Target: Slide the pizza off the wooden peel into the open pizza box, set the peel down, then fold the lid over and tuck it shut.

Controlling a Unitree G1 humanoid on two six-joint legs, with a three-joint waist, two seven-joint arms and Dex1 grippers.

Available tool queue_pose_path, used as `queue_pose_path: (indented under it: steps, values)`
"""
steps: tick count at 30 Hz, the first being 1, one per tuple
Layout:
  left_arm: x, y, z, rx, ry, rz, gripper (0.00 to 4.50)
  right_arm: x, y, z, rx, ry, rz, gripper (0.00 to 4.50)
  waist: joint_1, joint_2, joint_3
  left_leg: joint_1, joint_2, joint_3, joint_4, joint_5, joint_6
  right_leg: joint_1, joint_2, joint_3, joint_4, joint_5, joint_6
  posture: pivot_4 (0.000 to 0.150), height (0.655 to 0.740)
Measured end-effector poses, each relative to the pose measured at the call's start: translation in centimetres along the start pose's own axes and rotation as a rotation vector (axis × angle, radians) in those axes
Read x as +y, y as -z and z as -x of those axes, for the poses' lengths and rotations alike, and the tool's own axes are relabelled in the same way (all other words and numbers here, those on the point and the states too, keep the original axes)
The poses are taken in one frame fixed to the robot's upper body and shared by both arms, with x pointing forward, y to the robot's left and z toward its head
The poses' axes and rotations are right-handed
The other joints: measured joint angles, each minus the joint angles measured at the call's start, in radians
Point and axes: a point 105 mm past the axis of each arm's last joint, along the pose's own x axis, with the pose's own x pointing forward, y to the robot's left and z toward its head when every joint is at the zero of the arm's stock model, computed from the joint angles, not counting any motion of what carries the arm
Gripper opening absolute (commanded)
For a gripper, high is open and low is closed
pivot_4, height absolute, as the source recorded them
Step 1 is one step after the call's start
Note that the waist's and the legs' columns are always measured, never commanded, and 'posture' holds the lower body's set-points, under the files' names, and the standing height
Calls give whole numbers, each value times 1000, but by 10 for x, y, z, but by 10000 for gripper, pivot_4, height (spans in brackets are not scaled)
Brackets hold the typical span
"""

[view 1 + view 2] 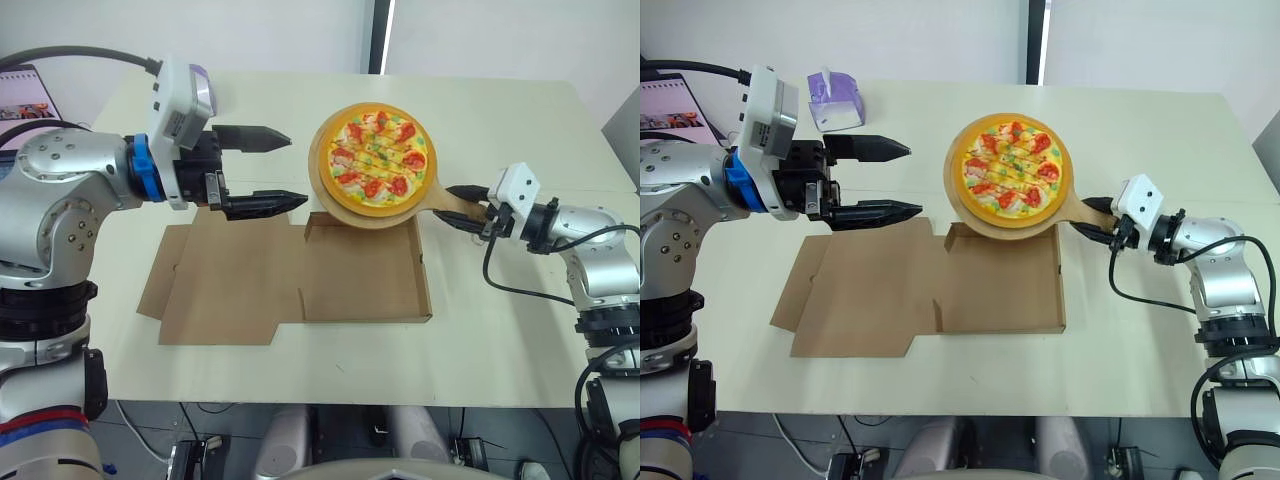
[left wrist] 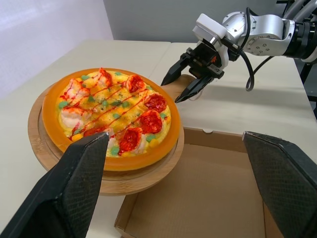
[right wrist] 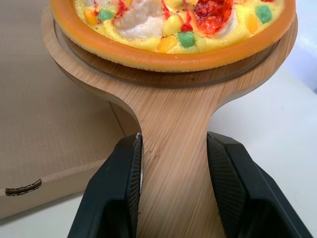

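Clamping the peel [image 3: 173, 124] handle, right jaws; left jaws agape near pizza [image 1: 378, 158].

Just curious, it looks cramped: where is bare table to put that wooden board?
Bare table lies past the pizza toward the far right corner, and along the near edge before the pizza box. It is crowded between the left gripper and peel.

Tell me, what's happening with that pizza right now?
Right hand shut on peel. Left hand open, beside pizza. Pizza on peel, held over open box's far edge. Nothing blocking the box.
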Motion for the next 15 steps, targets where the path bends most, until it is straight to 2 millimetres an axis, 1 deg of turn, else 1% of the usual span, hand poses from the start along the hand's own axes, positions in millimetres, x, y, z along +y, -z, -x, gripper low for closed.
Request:
queue_pose_path:
  steps: [6, 15]
  values:
    - [-1, 0, 0, 4, 9, -13, 45000, -1, 7, 1, 15, 5, -7, 16677, 0, 0, 0, 0, 0, 0, 0, 0, 0, 0, 0, 0, 0, 0, 0, 1500, 7400]
    - [-1, 1, -2, 12, 14, -16, 45000, -1, 9, 2, 20, 1, -7, 16677, 0, 0, 0, 0, 0, 0, 0, 0, 0, 0, 0, 0, 0, 0, 0, 1500, 7400]
